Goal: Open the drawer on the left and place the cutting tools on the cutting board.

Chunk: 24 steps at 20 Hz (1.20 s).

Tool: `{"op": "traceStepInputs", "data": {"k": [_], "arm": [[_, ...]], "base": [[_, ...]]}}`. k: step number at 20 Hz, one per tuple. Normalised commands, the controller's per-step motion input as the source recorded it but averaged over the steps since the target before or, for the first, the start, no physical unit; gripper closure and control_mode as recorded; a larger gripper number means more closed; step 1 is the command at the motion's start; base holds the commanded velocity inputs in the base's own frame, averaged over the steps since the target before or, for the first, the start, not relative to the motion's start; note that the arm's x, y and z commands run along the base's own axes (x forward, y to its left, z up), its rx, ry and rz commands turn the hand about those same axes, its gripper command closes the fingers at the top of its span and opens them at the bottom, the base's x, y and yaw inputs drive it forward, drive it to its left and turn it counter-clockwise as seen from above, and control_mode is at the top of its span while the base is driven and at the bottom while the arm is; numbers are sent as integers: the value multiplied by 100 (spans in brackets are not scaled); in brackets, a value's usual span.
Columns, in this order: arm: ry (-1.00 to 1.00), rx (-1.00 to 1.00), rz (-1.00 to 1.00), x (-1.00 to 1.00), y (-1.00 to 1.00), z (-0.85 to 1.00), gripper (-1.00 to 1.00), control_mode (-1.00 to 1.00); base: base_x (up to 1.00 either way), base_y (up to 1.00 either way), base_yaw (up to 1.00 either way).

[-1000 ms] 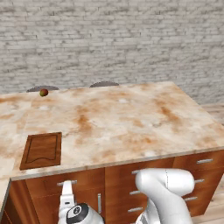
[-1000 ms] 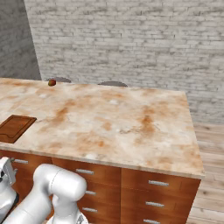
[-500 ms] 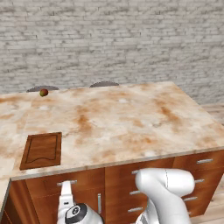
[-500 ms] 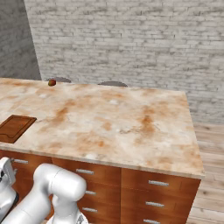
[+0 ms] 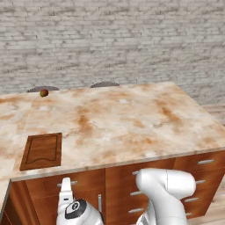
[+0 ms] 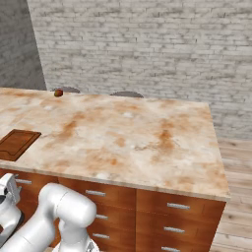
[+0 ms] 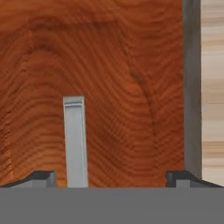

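Note:
The drawer (image 5: 48, 186) is the wide reddish-brown front under the counter's left end, and it is shut. In the hand view its wood (image 7: 122, 87) is close, and its silver bar handle (image 7: 75, 140) stands between my fingertips, nearer the left one. My gripper (image 7: 111, 178) is open, level with the handle (image 5: 72, 183) and right in front of it; from the left base view the gripper (image 5: 67, 190) is low at the drawer front. The dark cutting board (image 5: 41, 151) lies on the counter above. The cutting tools are hidden.
A small red-green fruit (image 5: 44, 93) rests at the counter's far left edge. A door panel with a vertical handle (image 5: 100, 203) and stacked narrower drawers (image 5: 200, 169) lie to the right. Two stool tops (image 5: 104, 84) stand behind the marbled counter (image 5: 132, 127).

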Motion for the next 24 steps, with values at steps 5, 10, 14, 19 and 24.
{"op": "traceStepInputs", "data": {"k": [5, 10, 14, 19, 24], "arm": [[0, 0, 0, 1, 5, -9, -100, -100], [0, 0, 0, 0, 10, -23, -100, -100], [0, 0, 0, 5, 4, -14, -100, -100], [0, 0, 0, 17, 0, -1, -100, -100], [0, 0, 0, 12, 0, -1, -100, -100]], "base": [[0, 0, 0], [0, 0, 0], [0, 0, 0], [0, 0, 0], [0, 0, 0]]}}
